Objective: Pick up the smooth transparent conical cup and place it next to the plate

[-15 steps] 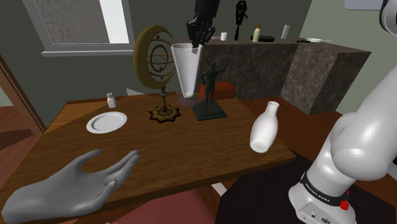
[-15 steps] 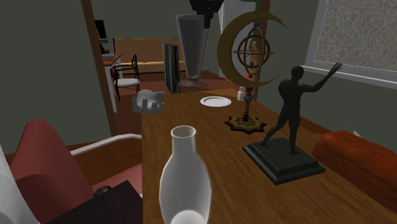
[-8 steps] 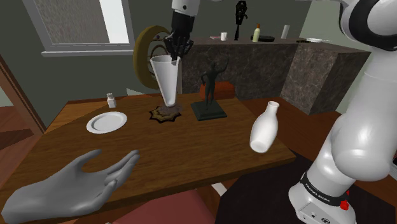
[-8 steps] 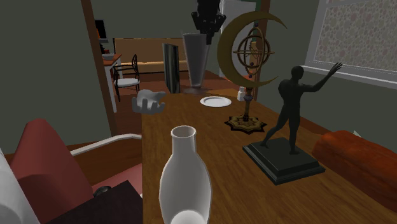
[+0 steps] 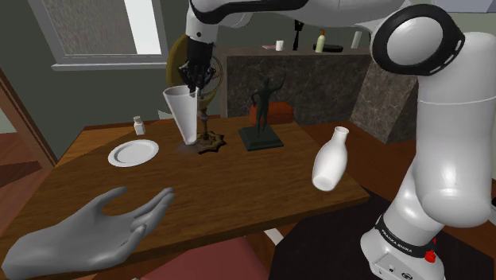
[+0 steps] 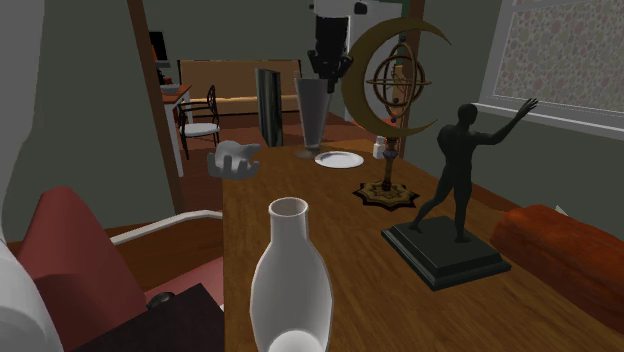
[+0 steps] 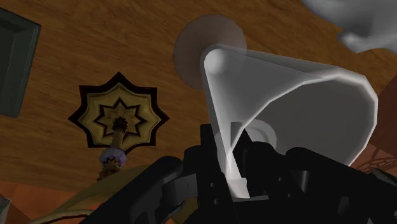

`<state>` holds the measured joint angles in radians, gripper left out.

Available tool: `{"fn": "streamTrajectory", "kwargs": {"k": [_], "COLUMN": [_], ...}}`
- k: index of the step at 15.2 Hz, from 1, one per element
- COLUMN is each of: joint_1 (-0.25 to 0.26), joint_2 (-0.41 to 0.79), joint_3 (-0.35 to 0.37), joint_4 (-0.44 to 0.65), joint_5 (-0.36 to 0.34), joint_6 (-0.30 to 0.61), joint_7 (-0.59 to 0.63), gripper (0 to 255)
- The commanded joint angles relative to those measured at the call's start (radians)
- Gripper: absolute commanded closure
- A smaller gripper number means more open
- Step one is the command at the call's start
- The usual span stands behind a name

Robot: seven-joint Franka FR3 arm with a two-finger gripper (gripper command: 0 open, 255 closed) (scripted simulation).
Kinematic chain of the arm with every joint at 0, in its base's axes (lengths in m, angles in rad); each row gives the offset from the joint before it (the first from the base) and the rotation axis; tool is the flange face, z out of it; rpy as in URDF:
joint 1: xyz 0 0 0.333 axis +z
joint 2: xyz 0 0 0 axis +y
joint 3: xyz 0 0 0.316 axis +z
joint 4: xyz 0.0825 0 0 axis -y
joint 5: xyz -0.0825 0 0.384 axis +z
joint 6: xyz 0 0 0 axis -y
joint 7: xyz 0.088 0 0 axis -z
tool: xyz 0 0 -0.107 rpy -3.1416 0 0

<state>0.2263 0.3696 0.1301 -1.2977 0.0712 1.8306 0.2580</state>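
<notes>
The gripper [image 5: 194, 83] is clamped on the rim of the translucent conical cup [image 5: 184, 118]. The cup hangs upright over the worktop, between the plate [image 5: 133, 152] and the star-shaped stand [image 5: 208, 143]. It should descend vertically, seat the cup's foot just beside the plate, then release.

The white arm [image 5: 433, 135] rises at the shoulder view's lower right and arches over toward its left. Its black end effector [image 5: 196, 77] points downward, fingers pinching the cup [image 5: 183, 111] by its rim.
</notes>
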Motion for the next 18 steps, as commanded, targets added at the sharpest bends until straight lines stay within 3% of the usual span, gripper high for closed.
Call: {"fn": "streamTrajectory", "kwargs": {"k": [1, 4, 6, 18], "joint_1": [0.014, 0.04, 0.063, 0.05], "joint_2": [0.073, 0.211, 0.333, 0.302], "joint_3": [0.001, 0.0, -0.002, 0.003], "joint_4": [0.073, 0.233, 0.394, 0.178], "joint_5": [-0.011, -0.03, -0.044, -0.041], "joint_6": [0.003, -0.018, -0.056, 0.127], "joint_7": [0.012, 0.032, 0.046, 0.033], "gripper": [255, 255, 255, 255]}}
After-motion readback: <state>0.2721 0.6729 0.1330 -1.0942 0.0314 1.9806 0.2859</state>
